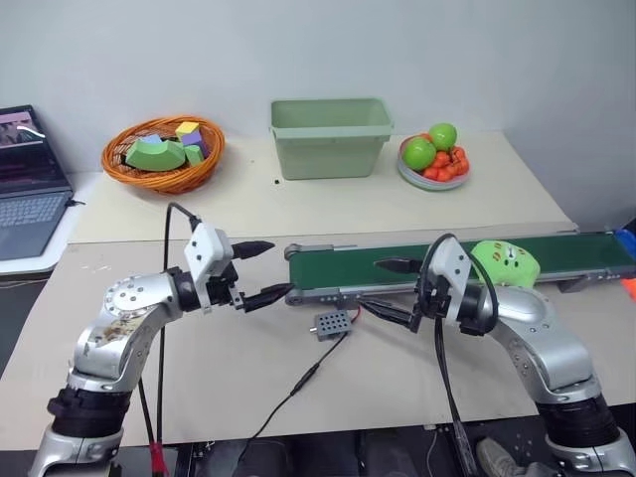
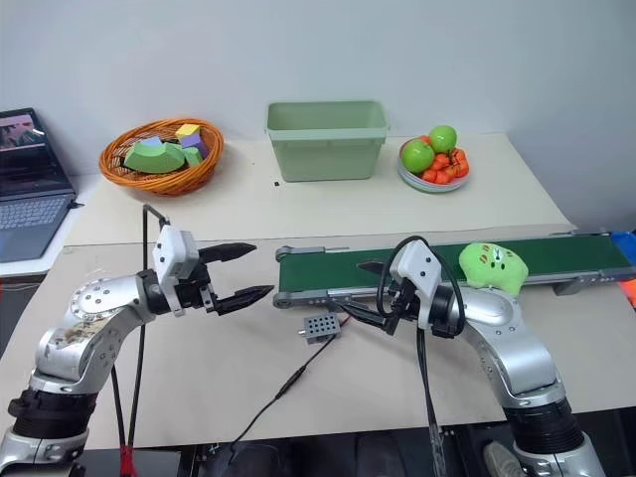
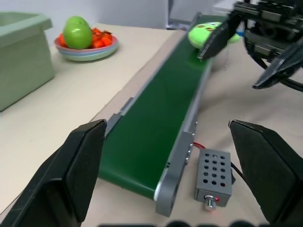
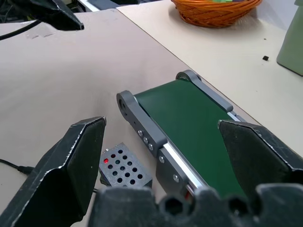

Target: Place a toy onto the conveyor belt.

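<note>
Beige matte worktop (image 1: 248, 368): fuzzy round lime-green plush toy (image 1: 505, 264) lies on flat dark-green conveyor belt (image 1: 348, 265), 3 o'clock end. Left gripper (image 1: 260, 271) & right gripper (image 1: 390, 288): jaws wide, empty.

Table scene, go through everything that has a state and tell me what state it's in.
Toy: lying on the belt, not held.
Belt: carrying the toy near its far end.
Left gripper: open, empty.
Right gripper: open, empty.
Bin: upright.
Control box: red light on.
Laptop: open.
</note>
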Motion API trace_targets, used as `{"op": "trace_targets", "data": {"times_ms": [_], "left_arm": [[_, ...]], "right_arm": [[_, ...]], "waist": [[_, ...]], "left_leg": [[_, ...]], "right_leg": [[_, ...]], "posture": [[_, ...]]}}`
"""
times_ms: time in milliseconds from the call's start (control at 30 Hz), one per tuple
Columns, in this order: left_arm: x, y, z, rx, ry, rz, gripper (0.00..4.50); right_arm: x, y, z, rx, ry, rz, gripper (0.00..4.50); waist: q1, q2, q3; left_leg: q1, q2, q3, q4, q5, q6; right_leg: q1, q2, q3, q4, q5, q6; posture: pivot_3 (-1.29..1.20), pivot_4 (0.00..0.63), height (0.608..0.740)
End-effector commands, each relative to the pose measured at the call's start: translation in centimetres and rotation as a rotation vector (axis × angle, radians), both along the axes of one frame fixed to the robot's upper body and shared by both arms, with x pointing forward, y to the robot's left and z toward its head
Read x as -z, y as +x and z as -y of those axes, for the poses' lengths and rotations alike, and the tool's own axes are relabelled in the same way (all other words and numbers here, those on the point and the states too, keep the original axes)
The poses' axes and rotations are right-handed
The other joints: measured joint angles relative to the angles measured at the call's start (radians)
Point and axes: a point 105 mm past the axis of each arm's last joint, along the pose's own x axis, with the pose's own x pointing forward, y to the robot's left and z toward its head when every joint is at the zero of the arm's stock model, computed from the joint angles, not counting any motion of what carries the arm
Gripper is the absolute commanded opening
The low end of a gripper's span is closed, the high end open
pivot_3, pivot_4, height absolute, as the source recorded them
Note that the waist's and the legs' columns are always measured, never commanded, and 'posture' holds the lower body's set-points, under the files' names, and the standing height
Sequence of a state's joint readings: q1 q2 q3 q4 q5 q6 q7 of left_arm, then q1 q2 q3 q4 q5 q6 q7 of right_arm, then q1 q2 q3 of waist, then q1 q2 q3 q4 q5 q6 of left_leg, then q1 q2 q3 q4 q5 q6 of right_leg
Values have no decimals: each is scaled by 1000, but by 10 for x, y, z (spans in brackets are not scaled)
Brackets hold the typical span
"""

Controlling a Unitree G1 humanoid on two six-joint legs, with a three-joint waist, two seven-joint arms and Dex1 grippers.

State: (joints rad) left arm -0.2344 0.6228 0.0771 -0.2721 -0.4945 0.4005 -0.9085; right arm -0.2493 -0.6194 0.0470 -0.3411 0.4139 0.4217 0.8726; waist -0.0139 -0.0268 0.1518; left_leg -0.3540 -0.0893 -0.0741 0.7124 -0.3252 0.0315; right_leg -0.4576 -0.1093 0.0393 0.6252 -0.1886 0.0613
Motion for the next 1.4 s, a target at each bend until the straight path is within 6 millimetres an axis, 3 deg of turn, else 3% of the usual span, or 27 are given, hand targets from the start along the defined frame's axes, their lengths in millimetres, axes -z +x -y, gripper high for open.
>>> {"op": "trace_targets", "data": {"times_ms": [33, 1400], "left_arm": [[-14, -4, -7, -41, -55, 43, 4424], [-12, -11, 5, 0, -67, 30, 4424]], "right_arm": [[-11, -3, 3, -4, 5, 41, 4500], [-7, 3, 0, -31, -5, 38, 4500]], "waist": [[1, 0, 0], [2, 0, 0]], "left_leg": [[0, 0, 0, 0, 0, 0], [0, 0, 0, 0, 0, 0]], "right_leg": [[0, 0, 0, 0, 0, 0], [0, 0, 0, 0, 0, 0]], "posture": [[0, 150, 728], [0, 150, 728]]}}
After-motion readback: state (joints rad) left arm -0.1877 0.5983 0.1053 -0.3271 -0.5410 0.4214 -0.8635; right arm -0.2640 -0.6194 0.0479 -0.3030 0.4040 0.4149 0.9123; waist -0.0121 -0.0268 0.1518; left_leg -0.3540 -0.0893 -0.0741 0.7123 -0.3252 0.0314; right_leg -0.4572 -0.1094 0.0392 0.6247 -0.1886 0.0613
